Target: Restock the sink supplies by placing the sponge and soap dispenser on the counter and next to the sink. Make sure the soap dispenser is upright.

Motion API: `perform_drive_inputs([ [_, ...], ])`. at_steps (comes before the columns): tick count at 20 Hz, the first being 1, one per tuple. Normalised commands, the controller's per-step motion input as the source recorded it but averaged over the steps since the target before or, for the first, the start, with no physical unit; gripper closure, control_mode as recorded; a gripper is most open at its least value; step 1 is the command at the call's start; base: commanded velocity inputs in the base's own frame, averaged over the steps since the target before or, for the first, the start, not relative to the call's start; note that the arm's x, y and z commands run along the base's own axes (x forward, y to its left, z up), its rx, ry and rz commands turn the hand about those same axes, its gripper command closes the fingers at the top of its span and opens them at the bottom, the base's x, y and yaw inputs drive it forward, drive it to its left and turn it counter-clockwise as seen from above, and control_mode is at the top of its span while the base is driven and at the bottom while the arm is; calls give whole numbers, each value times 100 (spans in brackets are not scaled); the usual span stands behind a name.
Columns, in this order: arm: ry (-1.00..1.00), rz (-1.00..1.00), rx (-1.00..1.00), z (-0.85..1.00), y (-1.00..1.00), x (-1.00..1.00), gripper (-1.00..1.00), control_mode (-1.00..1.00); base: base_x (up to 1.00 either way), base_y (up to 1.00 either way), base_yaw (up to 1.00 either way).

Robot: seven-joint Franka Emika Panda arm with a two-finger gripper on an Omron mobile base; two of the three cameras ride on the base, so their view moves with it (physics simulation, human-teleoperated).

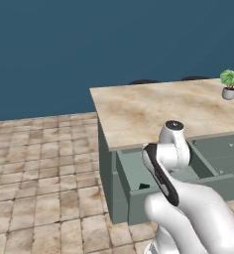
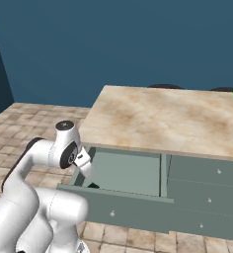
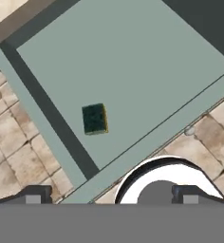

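1. The sponge (image 3: 95, 119) lies flat on the floor of an open drawer (image 3: 133, 61), near the drawer's front corner on the side by the tiled floor. It is apart from both the side wall and the front panel, so there seems to be room for a finger on either side.
2. The drawer (image 2: 126, 173) is pulled out from under the beige marbled island top (image 2: 163, 118), in grey-green cabinetry. That is likely why the arm reaches down in front of the cabinet rather than over the worktop.
3. The gripper (image 3: 109, 197) hangs above the drawer, looking down into it. Its two dark fingertips (image 3: 33, 195) stand wide apart at the bottom of the hand view, and nothing is between them. The sponge sits ahead of the jaws and a little to one side, so I judge the hand must line up over it before going down.
4. In the hand view the sponge shows its dark green layer on top, with a thin yellow edge along one side. It is a small rectangular block, turned slightly askew to the drawer walls.
5. In the left base view a dark speck on the drawer floor is probably the sponge, partly hidden by the drawer's front panel.
6. A small potted plant (image 1: 230, 84) stands on the far end of the island top.
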Motion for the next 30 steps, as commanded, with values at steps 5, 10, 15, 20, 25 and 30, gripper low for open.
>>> perform_drive_inputs([
  [5, 8, -5, -3, -1, 20, 14, -100, -100, 0, 0, 0],
  [10, 0, -2, -5, -23, 25, 0, -100, -100, 0, 0, 0],
  [15, -2, 0, 0, -58, -5, 0, -100, -100, 0, 0, 0],
  [20, -5, 0, 1, -54, -17, 10, -100, -100, 0, 0, 0],
  [25, -1, 0, 3, -36, -12, 30, -100, -100, 0, 0, 0],
  [30, -2, 0, 4, -36, -21, 4, -100, -100, 0, 0, 0],
])
